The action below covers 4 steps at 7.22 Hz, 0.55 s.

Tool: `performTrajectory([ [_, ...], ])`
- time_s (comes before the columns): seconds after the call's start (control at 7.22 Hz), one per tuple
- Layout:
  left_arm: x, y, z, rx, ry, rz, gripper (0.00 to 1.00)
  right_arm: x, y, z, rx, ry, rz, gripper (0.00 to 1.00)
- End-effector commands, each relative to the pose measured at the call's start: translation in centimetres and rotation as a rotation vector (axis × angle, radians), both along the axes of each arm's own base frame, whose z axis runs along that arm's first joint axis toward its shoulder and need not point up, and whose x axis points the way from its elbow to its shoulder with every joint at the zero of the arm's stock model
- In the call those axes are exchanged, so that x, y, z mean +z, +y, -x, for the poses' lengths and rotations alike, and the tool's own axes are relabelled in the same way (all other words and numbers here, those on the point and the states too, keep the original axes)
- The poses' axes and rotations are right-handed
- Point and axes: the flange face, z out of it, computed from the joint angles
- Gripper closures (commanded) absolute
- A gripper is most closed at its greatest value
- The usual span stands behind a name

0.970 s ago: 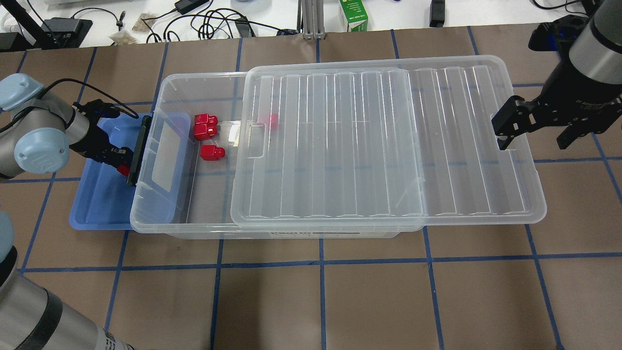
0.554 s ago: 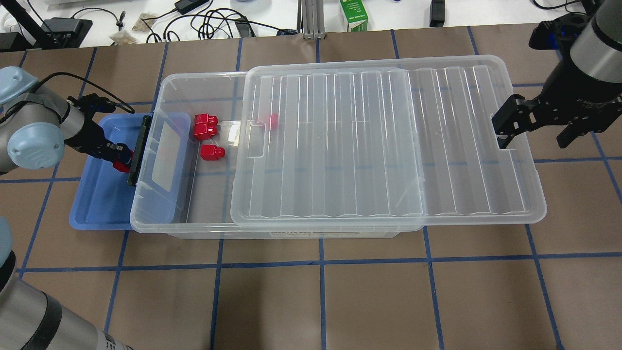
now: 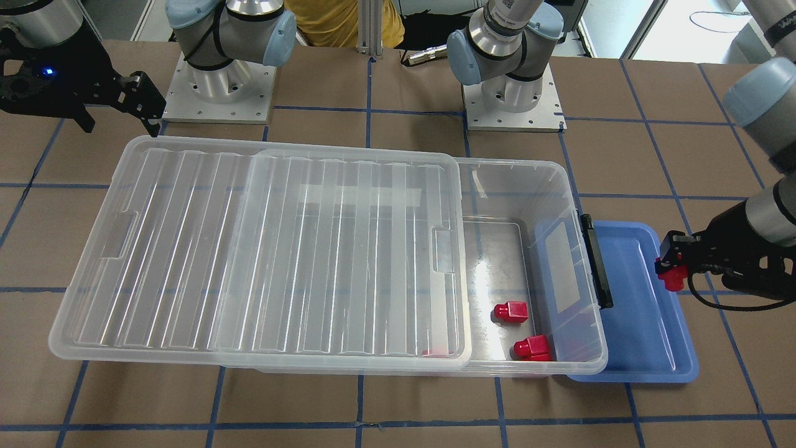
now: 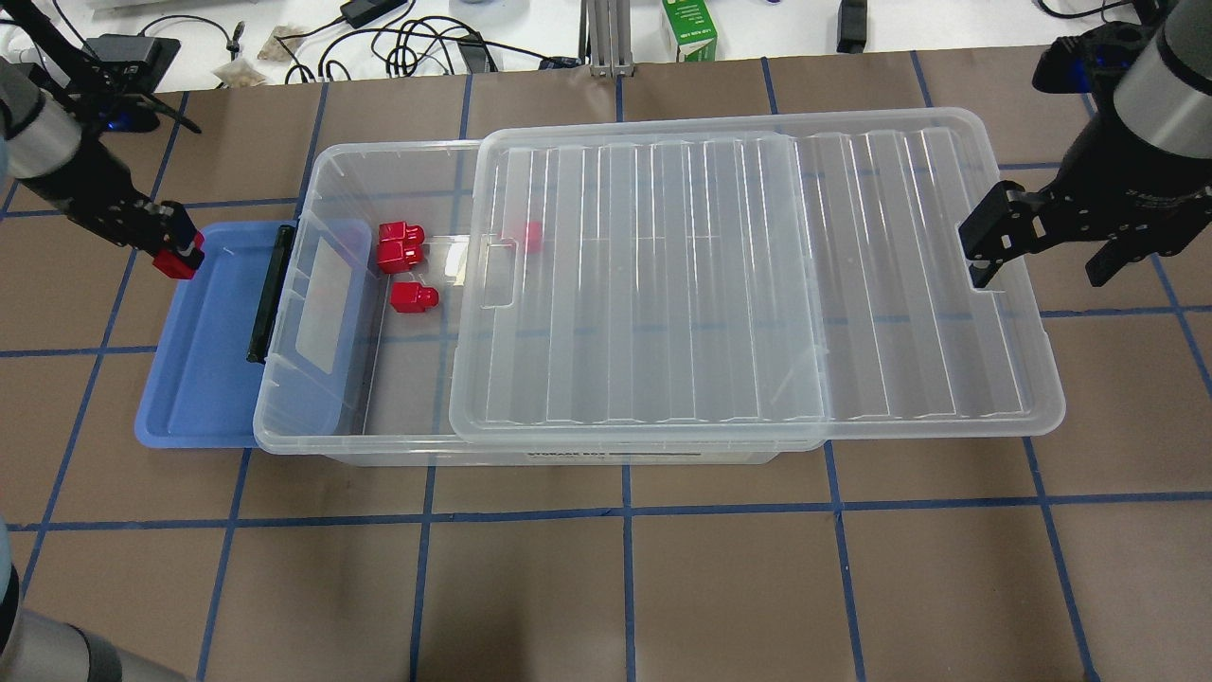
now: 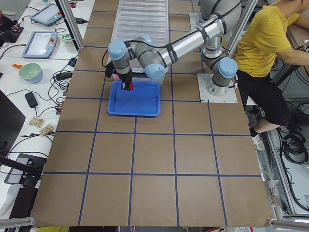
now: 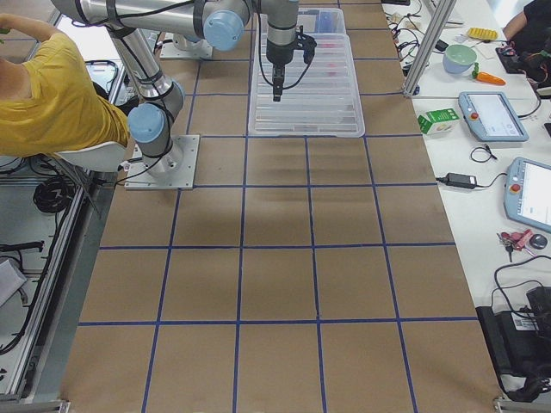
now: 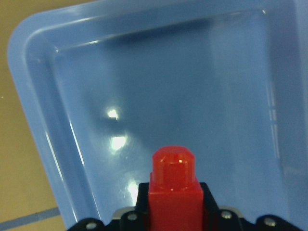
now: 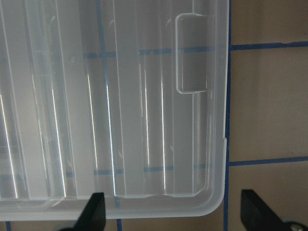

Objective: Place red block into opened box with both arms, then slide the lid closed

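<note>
My left gripper (image 4: 180, 251) is shut on a red block (image 4: 174, 265), held above the blue tray (image 4: 199, 379). In the left wrist view the red block (image 7: 175, 185) points its stub at the tray floor. The clear box (image 4: 379, 150) stands with its lid (image 4: 720, 284) slid right, leaving the left end uncovered. Several red blocks (image 4: 413, 297) lie inside there, one of them under the lid's edge. At the lid's right end my right gripper (image 4: 1046, 260) hangs open, its fingers (image 8: 94, 214) apart beside the lid's corner.
The box's black latch bar (image 4: 267, 294) faces the tray. Cables and a green carton (image 4: 689, 33) lie beyond the table's far edge. A person in a yellow shirt (image 5: 263, 43) sits behind the robot bases (image 3: 221, 87).
My left gripper has risen almost straight up from beside the latch bar, carrying the red block. The right arm, lid and box have stayed still.
</note>
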Motion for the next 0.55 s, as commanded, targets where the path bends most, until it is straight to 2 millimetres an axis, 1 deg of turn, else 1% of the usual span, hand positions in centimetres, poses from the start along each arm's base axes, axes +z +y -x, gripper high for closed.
performTrajectory([
  [0.0,8.3,2.1,9.1,0.082,-0.037,0.039,0.94,0.0,0.0,0.0,0.001,-0.001,0.000,0.00],
  [0.14,8.5,3.3,13.8,0.109,-0.041,0.041,0.94,-0.1,0.0,0.0,0.001,0.000,-0.002,0.00],
  [0.28,7.0,4.1,16.5,0.103,-0.082,0.016,0.94,-0.2,0.1,0.0,0.001,-0.001,-0.005,0.00],
  [0.42,5.0,4.7,18.1,0.125,-0.090,0.021,0.94,-0.2,0.1,0.0,0.001,-0.001,-0.005,0.00],
])
